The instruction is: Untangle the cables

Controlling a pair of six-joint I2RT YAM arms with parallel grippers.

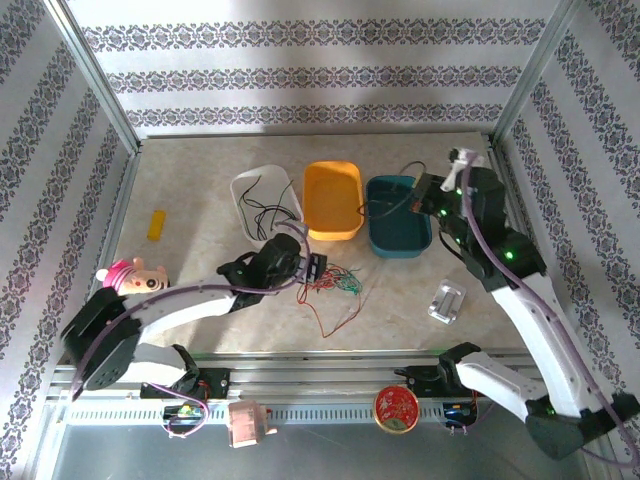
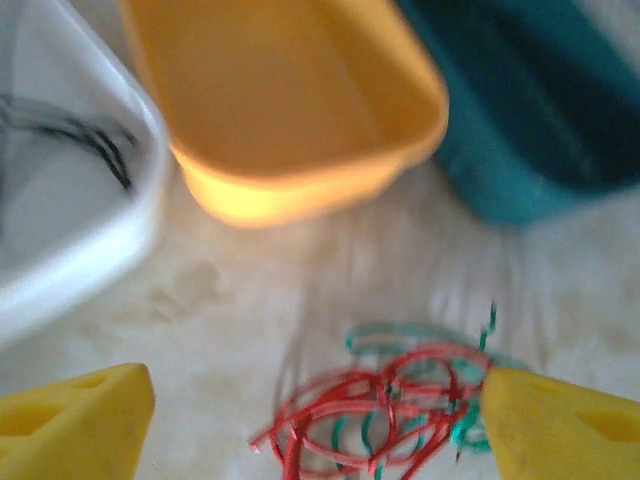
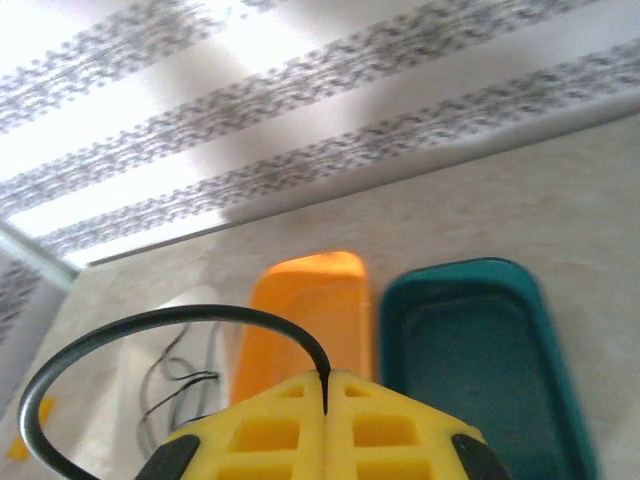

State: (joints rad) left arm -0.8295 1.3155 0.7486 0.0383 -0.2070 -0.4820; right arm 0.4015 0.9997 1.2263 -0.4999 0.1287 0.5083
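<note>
A tangle of red and green cables [image 1: 340, 282] [image 2: 400, 400] lies on the table in front of the orange tray [image 1: 333, 198]. One red strand trails toward the near edge. My left gripper [image 1: 318, 268] [image 2: 315, 430] is open just above the tangle, its yellow fingers [image 2: 75, 420] on either side of it. My right gripper [image 1: 428, 192] [image 3: 327, 378] hangs over the teal tray [image 1: 398, 218], shut on a black cable [image 3: 150, 325] that arcs up and leftward. More black cables [image 1: 262, 205] lie in the white tray [image 1: 240, 185].
The three trays stand side by side at the back middle. A yellow block [image 1: 156, 224] and a pink toy [image 1: 130, 272] sit at the left. A small metal part [image 1: 447, 300] lies at the right. A red round tin [image 1: 395, 408] rests on the front rail.
</note>
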